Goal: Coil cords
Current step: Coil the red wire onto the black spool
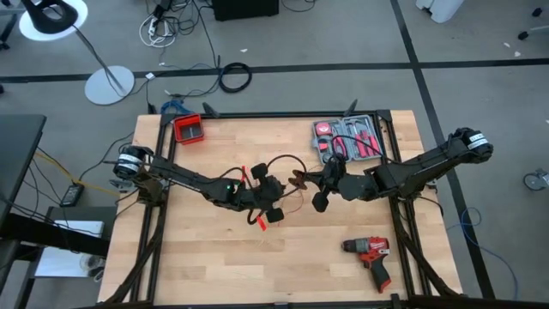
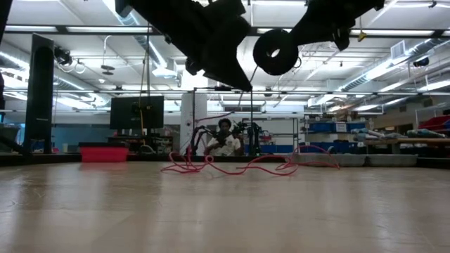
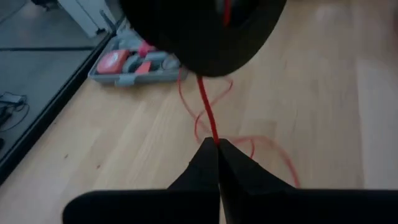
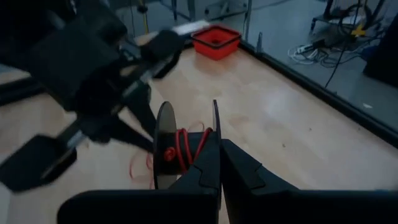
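Observation:
The cords are thin red wires. Part is wound on a small black spool (image 4: 180, 149) with two round flanges, and the rest lies in loose loops on the table (image 1: 287, 165) (image 2: 232, 167). My right gripper (image 4: 219, 149) is shut on the spool above the table's middle. My left gripper (image 3: 217, 146) is shut on a red wire just left of the spool. In the low view the spool's flange (image 2: 275, 50) hangs high above the table. My left gripper pinches a single red wire (image 3: 211, 134) between its two fingertips. From there the wire runs straight and taut to the spool (image 3: 205, 31) right in front of the fingers, clear of the table. My right gripper pinches the rim of one spool flange (image 4: 215, 127) between its two fingers. The spool is lifted clear of the table and stands on edge, with the red windings (image 4: 183, 149) showing between the two flanges.
A red tray (image 1: 189, 129) stands at the far left of the table. A grey tool case (image 1: 347, 137) is at the far right and a red drill (image 1: 369, 256) at the near right. Bare wood lies along the near edge.

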